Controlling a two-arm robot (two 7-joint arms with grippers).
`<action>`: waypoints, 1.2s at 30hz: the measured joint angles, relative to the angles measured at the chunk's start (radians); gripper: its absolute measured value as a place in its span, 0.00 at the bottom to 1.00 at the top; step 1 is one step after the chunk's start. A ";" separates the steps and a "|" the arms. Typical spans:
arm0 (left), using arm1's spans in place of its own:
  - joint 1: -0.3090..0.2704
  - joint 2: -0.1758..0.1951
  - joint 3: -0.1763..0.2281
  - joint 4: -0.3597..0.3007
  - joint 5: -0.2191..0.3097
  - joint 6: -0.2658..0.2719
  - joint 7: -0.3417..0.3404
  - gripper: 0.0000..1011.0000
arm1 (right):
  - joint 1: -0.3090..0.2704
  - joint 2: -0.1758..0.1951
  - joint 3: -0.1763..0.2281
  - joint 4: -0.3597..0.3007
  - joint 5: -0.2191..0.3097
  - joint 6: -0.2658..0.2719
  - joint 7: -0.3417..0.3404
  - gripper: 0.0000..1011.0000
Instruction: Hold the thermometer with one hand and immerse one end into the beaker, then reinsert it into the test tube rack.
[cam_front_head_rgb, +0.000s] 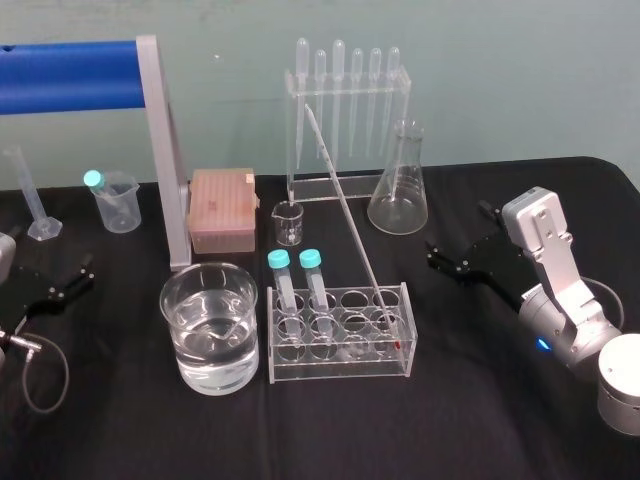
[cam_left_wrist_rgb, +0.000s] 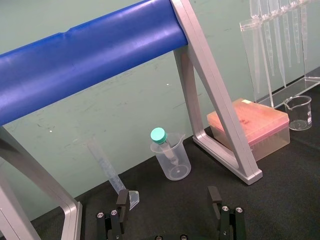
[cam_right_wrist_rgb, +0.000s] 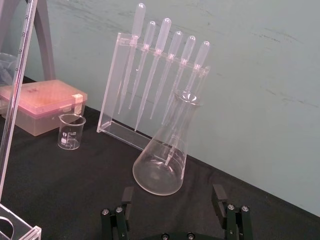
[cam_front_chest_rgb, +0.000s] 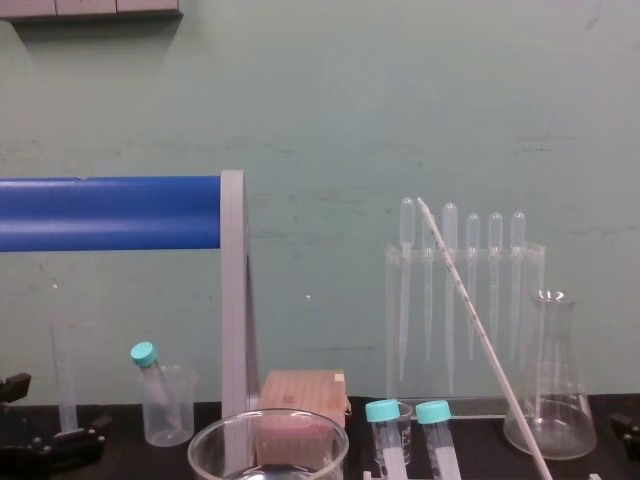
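The thermometer (cam_front_head_rgb: 342, 200) leans in the test tube rack (cam_front_head_rgb: 340, 372) on the black-draped bench (cam_front_head_rgb: 450, 420), green wall (cam_front_head_rgb: 500, 70) behind. The left pincer (cam_left_wrist_rgb: 168, 196) and right pincer (cam_right_wrist_rgb: 172, 197) flank the rack, both gaping and empty.

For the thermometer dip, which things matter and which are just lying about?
Job: long thin whitish glass thermometer; wide clear glass beaker; clear plastic test tube rack; black left hand; black right hand.
Lying about: conical glass flask; clear pipette stand; pink tip box; small glass beaker.
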 joint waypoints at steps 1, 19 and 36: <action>0.000 0.000 0.000 0.000 0.000 0.000 0.000 1.00 | 0.000 0.000 0.000 0.000 0.000 0.000 0.000 0.99; 0.000 0.000 0.000 0.000 0.000 0.000 0.000 1.00 | 0.000 0.000 0.000 0.000 0.000 0.000 0.000 0.99; 0.000 0.000 0.000 0.000 0.000 0.000 0.000 1.00 | 0.000 0.000 0.000 0.000 0.000 0.000 0.000 0.99</action>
